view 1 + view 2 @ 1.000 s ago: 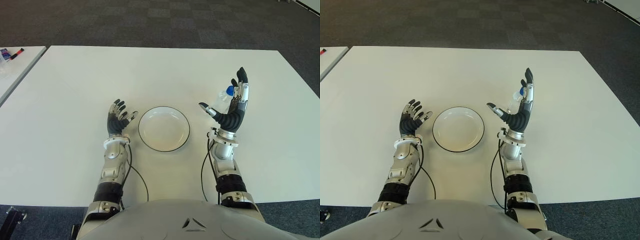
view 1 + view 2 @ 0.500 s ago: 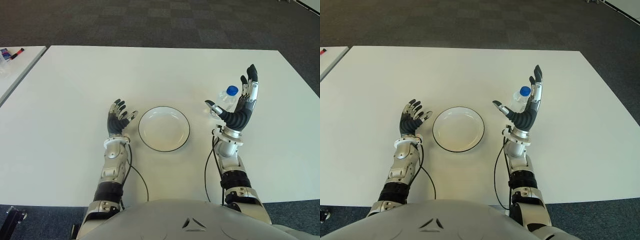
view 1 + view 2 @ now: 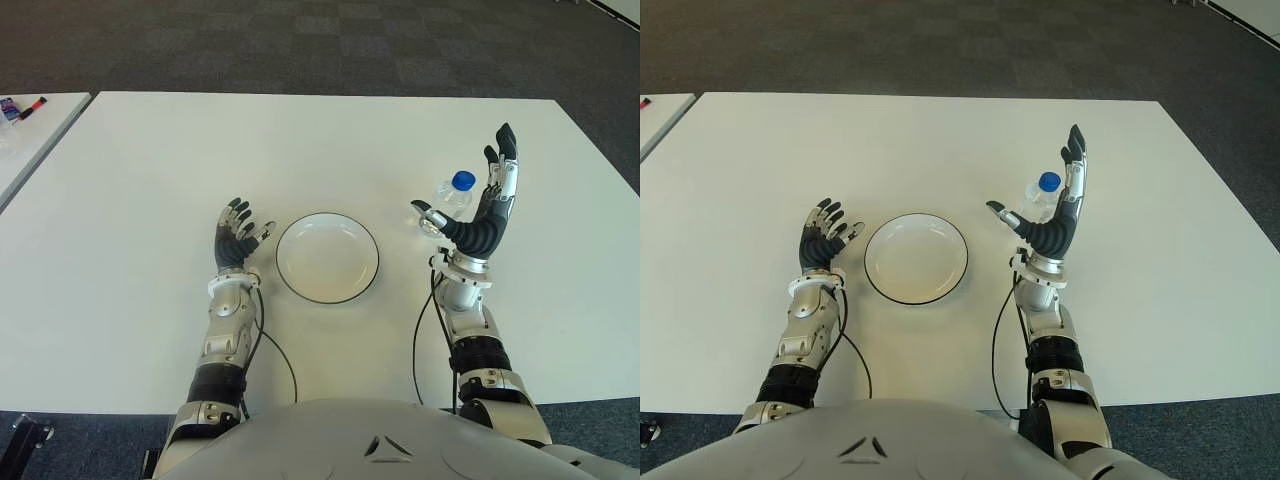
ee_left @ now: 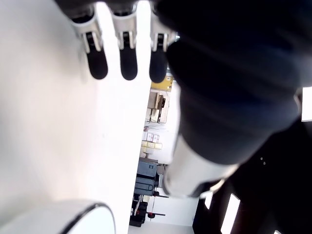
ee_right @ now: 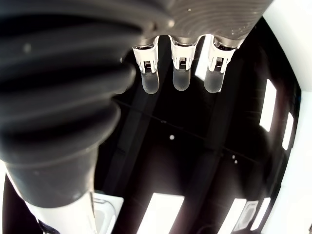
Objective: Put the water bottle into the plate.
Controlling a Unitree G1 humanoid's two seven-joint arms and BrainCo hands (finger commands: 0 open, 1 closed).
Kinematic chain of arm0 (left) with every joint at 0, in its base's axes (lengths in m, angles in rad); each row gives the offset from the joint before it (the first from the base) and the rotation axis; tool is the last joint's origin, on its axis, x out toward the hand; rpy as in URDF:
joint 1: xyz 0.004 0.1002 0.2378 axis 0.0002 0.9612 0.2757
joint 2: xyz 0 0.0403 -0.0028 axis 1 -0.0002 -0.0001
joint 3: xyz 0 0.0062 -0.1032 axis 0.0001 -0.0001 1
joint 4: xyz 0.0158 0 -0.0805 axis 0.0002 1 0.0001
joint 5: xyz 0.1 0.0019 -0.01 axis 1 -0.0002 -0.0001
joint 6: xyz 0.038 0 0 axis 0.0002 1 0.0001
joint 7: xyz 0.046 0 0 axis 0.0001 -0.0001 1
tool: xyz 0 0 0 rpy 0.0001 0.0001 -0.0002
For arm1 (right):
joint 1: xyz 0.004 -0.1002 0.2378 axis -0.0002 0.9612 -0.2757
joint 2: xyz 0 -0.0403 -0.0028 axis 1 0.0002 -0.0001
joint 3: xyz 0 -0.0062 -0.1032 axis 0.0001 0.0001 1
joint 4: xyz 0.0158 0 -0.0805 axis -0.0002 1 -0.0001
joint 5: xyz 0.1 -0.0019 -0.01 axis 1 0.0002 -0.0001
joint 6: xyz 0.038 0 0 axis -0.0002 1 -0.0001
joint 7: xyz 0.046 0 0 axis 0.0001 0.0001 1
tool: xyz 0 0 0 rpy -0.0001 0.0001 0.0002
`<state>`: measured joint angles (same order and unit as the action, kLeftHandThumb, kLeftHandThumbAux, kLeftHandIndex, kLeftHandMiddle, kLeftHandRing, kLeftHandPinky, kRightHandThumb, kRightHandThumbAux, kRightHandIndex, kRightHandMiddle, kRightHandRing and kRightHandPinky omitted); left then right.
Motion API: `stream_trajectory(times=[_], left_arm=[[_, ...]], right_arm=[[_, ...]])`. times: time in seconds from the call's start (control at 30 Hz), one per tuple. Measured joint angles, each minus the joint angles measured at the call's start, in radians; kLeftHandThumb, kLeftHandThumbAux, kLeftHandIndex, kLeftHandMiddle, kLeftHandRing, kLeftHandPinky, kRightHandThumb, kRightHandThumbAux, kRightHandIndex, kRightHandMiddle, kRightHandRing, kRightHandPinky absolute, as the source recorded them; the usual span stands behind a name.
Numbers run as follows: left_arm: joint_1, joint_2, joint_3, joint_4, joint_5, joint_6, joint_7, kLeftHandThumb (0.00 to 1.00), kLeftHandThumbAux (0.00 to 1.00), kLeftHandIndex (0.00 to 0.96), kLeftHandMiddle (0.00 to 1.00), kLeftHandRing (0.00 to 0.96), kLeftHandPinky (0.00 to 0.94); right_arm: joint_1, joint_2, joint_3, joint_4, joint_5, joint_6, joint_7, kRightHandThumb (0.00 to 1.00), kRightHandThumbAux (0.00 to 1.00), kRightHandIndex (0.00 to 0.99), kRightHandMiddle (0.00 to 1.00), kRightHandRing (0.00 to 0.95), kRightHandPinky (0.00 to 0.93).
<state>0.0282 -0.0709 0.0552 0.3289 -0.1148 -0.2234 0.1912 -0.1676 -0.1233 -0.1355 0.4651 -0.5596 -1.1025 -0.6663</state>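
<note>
While the right hand was raised above the white table with its palm turned toward the plate, its fingers were stretched straight up and its thumb was pointed out to the side, so you had it wide and holding nothing. The water bottle, clear with a blue cap, stood upright on the table just beside that hand, showing between the thumb and the fingers in the eye views; you could not tell from them whether the hand touched it. In the right wrist view you saw only three straight fingertips against a dark ceiling with lit panels, and no bottle.

The white plate with its dark rim sat bare on the table between the two hands, well apart from the bottle. Your left hand showed just to the left of the plate, its fingers loosely spread and holding nothing. Its wrist view showed straight fingertips over the table and the plate's rim at one edge.
</note>
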Motion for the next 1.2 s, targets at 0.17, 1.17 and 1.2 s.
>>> stream_trajectory(times=[0.17,1.17,1.2], left_arm=[[-0.002,0.0,0.001,0.005,0.0,-0.004,0.0,0.063,0.998,0.154,0.183,0.166,0.196],[-0.008,0.0,0.003,0.024,0.0,-0.018,0.0,0.057,0.998,0.159,0.184,0.166,0.193],[-0.008,0.0,0.004,0.024,0.0,-0.018,0.0,0.058,0.998,0.159,0.184,0.166,0.193]], right_arm=[[-0.002,-0.022,-0.001,0.016,-0.029,0.003,-0.03,0.0,0.865,0.0,0.0,0.0,0.02],[-0.098,-0.137,0.062,0.294,-0.149,0.149,-0.32,0.0,0.88,0.034,0.016,0.002,0.066],[-0.099,-0.141,0.065,0.302,-0.148,0.161,-0.327,0.0,0.881,0.034,0.016,0.003,0.068]])
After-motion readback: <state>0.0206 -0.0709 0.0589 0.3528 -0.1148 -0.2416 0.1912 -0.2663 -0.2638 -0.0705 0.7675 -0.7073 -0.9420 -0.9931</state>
